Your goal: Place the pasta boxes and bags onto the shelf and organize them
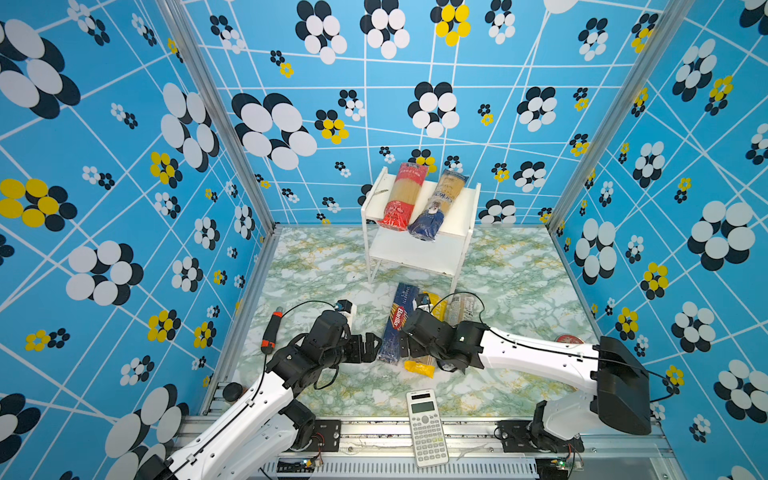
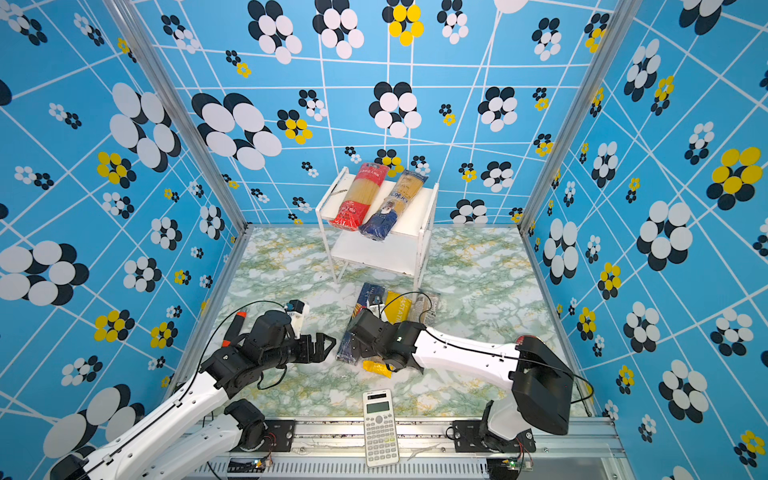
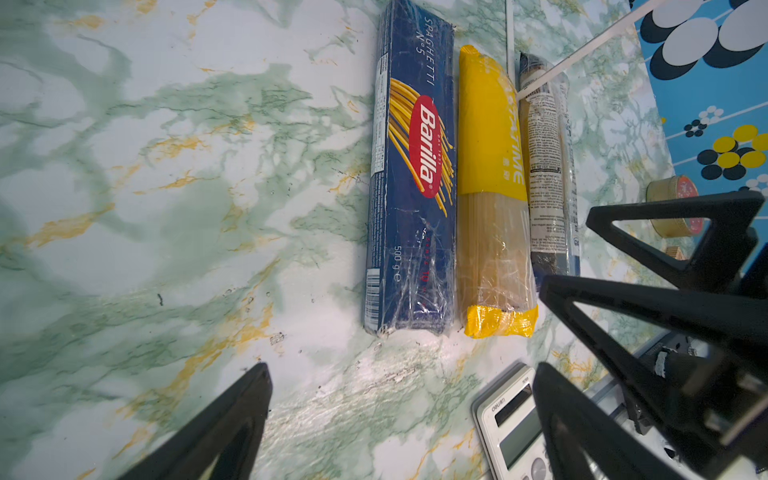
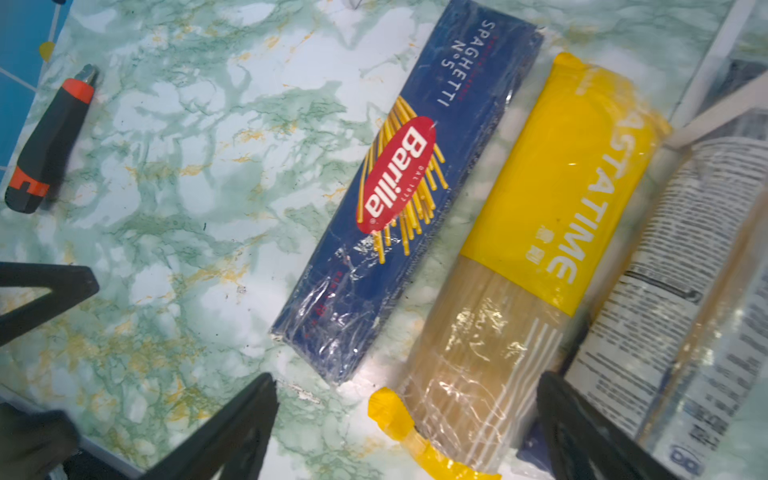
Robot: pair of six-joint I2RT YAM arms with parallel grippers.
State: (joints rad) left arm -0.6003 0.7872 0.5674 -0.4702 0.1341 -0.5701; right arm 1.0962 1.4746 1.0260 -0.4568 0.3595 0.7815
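The white shelf stands at the back. A red-ended bag and a navy-ended bag lie side by side on its top board. In front of it, three packs lie together on the table: the dark blue Barilla box, a yellow bag and a clear printed bag. My right gripper is open low over the yellow bag's near end. My left gripper is open and empty, just left of the box's near end, facing the right gripper's fingers.
A white calculator lies at the table's front edge, in front of both grippers. A black-and-orange utility knife lies by the left wall. A round red-lidded tin sits near the right wall behind the right arm.
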